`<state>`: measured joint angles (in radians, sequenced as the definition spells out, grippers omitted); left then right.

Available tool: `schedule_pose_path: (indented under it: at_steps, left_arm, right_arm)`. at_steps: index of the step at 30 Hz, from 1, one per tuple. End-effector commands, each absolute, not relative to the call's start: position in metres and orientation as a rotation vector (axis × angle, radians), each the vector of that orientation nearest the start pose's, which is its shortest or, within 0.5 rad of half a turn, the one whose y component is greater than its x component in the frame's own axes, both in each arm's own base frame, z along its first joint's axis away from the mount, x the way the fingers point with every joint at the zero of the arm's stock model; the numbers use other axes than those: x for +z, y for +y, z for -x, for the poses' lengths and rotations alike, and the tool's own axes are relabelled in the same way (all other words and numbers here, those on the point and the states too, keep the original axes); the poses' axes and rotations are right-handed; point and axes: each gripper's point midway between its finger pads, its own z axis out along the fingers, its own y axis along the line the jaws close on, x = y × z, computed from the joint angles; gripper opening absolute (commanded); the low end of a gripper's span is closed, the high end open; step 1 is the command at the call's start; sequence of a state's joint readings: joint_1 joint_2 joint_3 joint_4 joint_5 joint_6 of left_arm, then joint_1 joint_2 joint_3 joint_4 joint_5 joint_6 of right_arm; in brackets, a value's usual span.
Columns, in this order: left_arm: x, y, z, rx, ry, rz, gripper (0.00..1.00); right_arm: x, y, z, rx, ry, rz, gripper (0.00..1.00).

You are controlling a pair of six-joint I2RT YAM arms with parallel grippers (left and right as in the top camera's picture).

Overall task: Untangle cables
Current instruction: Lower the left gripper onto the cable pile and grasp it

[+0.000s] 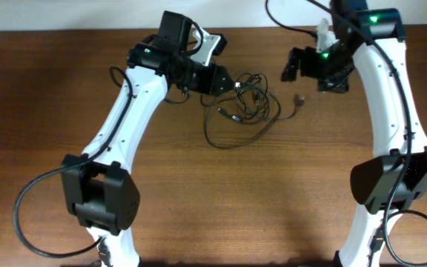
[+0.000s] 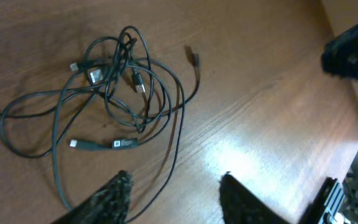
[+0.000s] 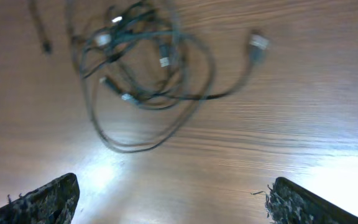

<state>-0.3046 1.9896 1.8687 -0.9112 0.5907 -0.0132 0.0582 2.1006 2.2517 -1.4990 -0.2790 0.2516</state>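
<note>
The left gripper point(image 2: 176, 180) has its fingers point(image 2: 114, 199) moderately apart, with a black cord showing between them over the wood; it holds nothing. The right gripper point(image 3: 174, 183) is spread wide, its fingers point(image 3: 45, 199) at opposite corners of the wrist view. Only tabletop shows between them, and it too holds nothing. Both hang above the table point(image 1: 221, 200), off the cords.

The cables point(image 1: 243, 104) lie on the wood in the far middle of the table, between the two grippers and nearer the left one. They are thin black cords in one loose tangle. Several overlapping loops cross at a denser knot on the far side. A wider loop point(image 1: 221, 141) sags toward the near side. Small plugs with silver or white tips show inside the tangle point(image 2: 95, 76). One free end point(image 1: 299, 97) runs out to the right and stops in a small plug, lying just near of the right gripper.

From overhead, the left wrist's black housing point(image 1: 210, 78) sits at the far-left edge of the tangle. How far the cords run under it cannot be told. The right arm point(image 1: 391, 96) curves along the right side, well clear of the knot.
</note>
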Motion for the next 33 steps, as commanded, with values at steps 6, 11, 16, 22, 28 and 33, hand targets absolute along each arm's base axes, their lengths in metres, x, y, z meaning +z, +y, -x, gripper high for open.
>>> schedule_pose_path:
  at_steps: [6, 11, 16, 22, 28, 33]
  left_arm:
    - [0.092, -0.278, -0.502, -0.691, 2.487, -0.544, 0.52]
    - [0.050, -0.305, -0.511, -0.566, 2.468, -0.563, 0.51]
    - [0.016, -0.297, -0.510, -0.416, 2.531, -0.547, 0.48]
    - [-0.023, -0.287, -0.490, -0.383, 2.659, -0.560, 0.06]
    - [0.090, -0.290, -0.491, -0.511, 2.588, -0.557, 0.00]
    - [0.216, -0.268, -0.446, -0.809, 2.508, -0.612, 0.00]
  right_arm:
    - [0.199, 0.015, -0.426, 0.307, 2.948, -0.431, 0.99]
    - [0.182, 0.013, -0.418, 0.283, 3.005, -0.447, 0.99]
    - [0.175, 0.013, -0.415, 0.276, 3.027, -0.419, 0.99]
    - [0.175, 0.013, -0.418, 0.277, 3.014, -0.416, 0.99]
    - [0.176, 0.025, -0.419, 0.293, 3.018, -0.373, 0.99]
    - [0.188, 0.109, -0.416, 0.638, 2.966, 0.100, 0.99]
